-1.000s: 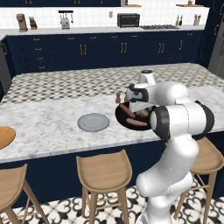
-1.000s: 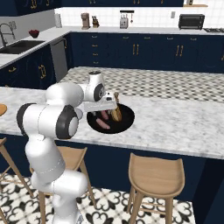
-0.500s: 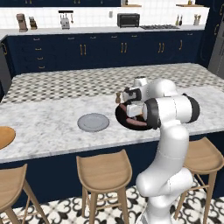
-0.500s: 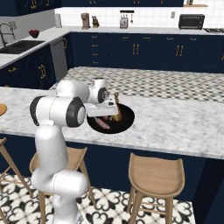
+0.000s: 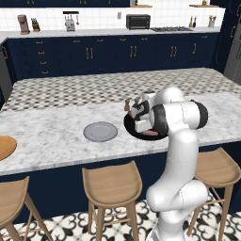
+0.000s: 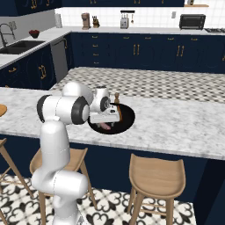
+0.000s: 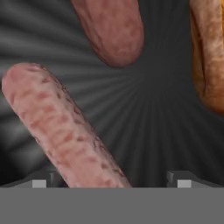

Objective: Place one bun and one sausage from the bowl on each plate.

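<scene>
Kitchen, navy cabinets [image 5: 94, 56], marble island [image 5: 56, 136], stools [image 5: 113, 181]

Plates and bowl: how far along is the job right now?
Nothing is plated yet: the grey plate is bare, and the visible part of the wooden plate too. The gripper is down inside the black bowl, open, with a sausage running between its fingertips. All four placements remain.

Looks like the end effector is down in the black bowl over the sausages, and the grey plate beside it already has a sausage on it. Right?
Not quite. The end effector is down in the black bowl over a sausage, but the left base view shows the grey plate bare: no sausage on it.
</scene>
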### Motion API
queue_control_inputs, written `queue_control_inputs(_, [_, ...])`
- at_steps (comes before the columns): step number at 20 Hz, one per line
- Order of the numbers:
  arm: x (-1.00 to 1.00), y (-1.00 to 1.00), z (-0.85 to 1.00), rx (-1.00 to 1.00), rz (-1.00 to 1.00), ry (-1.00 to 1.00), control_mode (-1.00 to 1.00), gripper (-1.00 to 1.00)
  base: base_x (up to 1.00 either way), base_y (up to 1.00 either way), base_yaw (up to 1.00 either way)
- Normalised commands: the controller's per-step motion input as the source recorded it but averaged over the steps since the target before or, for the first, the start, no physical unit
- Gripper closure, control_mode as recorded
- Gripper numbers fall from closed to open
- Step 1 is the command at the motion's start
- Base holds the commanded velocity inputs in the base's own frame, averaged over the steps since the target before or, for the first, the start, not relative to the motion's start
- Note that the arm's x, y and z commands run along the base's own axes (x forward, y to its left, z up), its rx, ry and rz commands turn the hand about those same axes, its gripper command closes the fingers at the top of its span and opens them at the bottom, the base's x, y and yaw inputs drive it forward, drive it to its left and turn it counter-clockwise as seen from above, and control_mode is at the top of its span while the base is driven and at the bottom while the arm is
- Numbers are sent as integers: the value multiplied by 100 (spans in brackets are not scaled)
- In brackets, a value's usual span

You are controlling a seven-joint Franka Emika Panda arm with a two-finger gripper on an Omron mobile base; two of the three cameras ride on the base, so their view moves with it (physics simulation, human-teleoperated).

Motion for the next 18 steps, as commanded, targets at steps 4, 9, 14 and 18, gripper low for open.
queue_control_inputs(4, [12, -2, -34, 0, -2, 0, -100, -100, 0, 0, 0])
queue_control_inputs(9, [3, 0, -24, 0, 0, 0, -100, 100, 0, 0, 0])
queue_control_inputs(14, [-21, 4, 10, 0, 0, 0, -100, 100, 0, 0, 0])
queue_control_inputs(18, [-33, 28, 93, 0, 0, -13, -100, 100, 0, 0, 0])
